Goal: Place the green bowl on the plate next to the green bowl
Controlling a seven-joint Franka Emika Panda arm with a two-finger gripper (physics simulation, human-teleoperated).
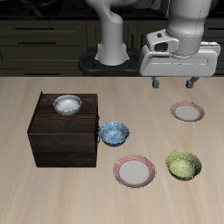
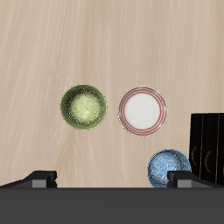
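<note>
Your tool [image 1: 173, 84] hangs open, holding nothing, high above the bench [image 1: 52, 197], the green bowl [image 1: 183, 164] just beside the plate [image 1: 135, 171].

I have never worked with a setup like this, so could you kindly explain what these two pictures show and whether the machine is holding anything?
This is a simulated robot arm at a wooden table. One picture looks at it from the front and above; the other looks down from a camera on the arm's wrist. The gripper, its two-fingered hand, hangs above the table and holds nothing. On the table lie the green bowl, right beside the plate with the red rim, and a blue bowl. Farther back sits a smaller pink plate. A white-grey bowl rests on top of a dark wooden cabinet.
</note>
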